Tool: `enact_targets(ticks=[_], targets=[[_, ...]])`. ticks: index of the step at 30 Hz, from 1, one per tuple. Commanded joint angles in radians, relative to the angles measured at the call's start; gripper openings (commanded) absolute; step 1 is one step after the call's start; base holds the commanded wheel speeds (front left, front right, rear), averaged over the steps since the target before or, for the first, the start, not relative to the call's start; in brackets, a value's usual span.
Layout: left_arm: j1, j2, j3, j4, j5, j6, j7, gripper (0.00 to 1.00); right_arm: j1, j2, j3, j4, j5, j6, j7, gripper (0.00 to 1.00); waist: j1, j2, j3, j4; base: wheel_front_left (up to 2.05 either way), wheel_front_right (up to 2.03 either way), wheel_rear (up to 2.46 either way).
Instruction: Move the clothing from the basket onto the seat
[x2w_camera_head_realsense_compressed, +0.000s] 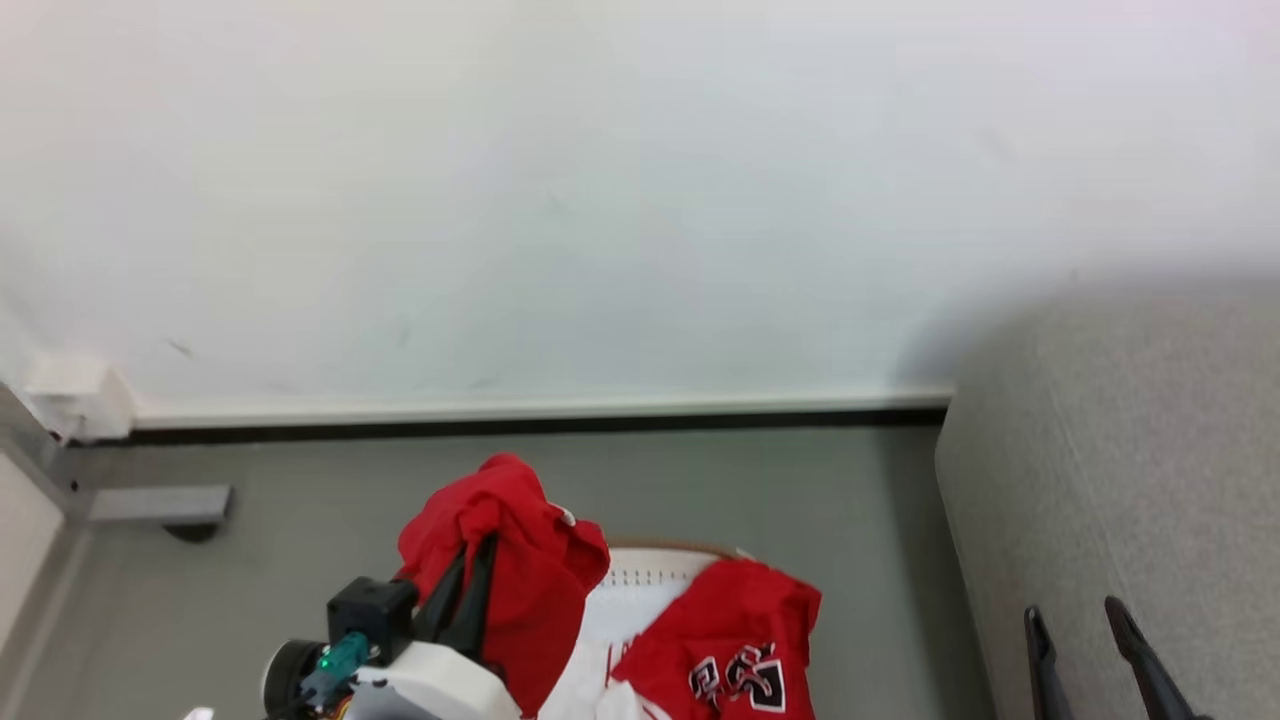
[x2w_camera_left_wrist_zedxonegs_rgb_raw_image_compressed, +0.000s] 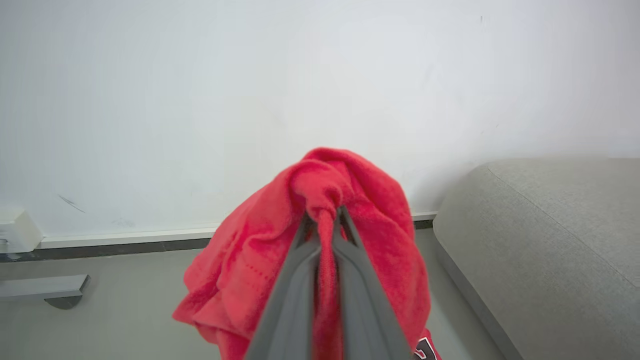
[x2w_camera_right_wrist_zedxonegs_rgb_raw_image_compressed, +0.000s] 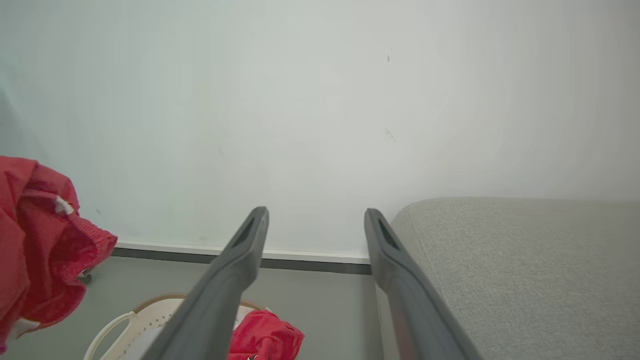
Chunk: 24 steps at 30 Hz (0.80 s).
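My left gripper (x2w_camera_head_realsense_compressed: 478, 560) is shut on a red jersey (x2w_camera_head_realsense_compressed: 510, 540), lifted clear above the basket (x2w_camera_head_realsense_compressed: 650, 575); up close the left gripper (x2w_camera_left_wrist_zedxonegs_rgb_raw_image_compressed: 325, 220) pinches a bunched fold of the red jersey (x2w_camera_left_wrist_zedxonegs_rgb_raw_image_compressed: 360, 200). Another red jersey (x2w_camera_head_realsense_compressed: 740, 630) with black-and-white lettering lies in the basket over white cloth. The grey sofa (x2w_camera_head_realsense_compressed: 1130, 480) stands to the right of the basket. My right gripper (x2w_camera_head_realsense_compressed: 1075, 615) is open in front of the sofa, with nothing between its fingers. In the right wrist view the right gripper (x2w_camera_right_wrist_zedxonegs_rgb_raw_image_compressed: 315, 220) is open, the sofa (x2w_camera_right_wrist_zedxonegs_rgb_raw_image_compressed: 510, 270) at right, the lifted jersey (x2w_camera_right_wrist_zedxonegs_rgb_raw_image_compressed: 45, 240) at left, the basket (x2w_camera_right_wrist_zedxonegs_rgb_raw_image_compressed: 150, 315) below.
A white wall with a pale skirting board (x2w_camera_head_realsense_compressed: 540, 408) runs behind the basket. A grey metal foot (x2w_camera_head_realsense_compressed: 160, 505) of some furniture lies on the grey floor (x2w_camera_head_realsense_compressed: 300, 500) at the left.
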<state>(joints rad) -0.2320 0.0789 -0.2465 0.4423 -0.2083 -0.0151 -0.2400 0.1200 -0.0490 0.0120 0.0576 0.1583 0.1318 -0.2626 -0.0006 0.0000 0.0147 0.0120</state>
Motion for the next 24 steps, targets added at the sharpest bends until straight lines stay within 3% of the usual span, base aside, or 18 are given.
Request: enact_targets(ticks=[1,9,16,24], targets=[[0.031,0.011,0.002,-0.039,-0.011,0.005,0.012,0.0,0.024,-0.003,0.004,-0.005,-0.002,-0.002,-0.003,1.0,0.0006,0.0,-0.064,0.023,0.0,0.0,0.0],[0.081,0.019,-0.018,-0.21,-0.026,0.007,0.087,0.0,0.008,-0.002,0.093,-0.022,-0.029,-0.002,-0.003,1.0,0.0006,0.0,-0.088,0.027,0.0,0.0,0.0],[0.078,0.01,-0.072,-0.313,-0.032,-0.015,0.151,0.0,-0.086,-0.04,0.32,0.014,-0.002,-0.002,-0.003,1.0,0.0006,0.0,-0.089,0.028,0.0,0.0,0.0],[0.086,-0.002,-0.168,-0.371,-0.035,-0.052,0.209,0.0,-0.256,-0.098,0.579,0.115,0.127,-0.002,-0.003,1.0,0.0006,0.0,-0.083,0.031,0.0,0.0,0.0]])
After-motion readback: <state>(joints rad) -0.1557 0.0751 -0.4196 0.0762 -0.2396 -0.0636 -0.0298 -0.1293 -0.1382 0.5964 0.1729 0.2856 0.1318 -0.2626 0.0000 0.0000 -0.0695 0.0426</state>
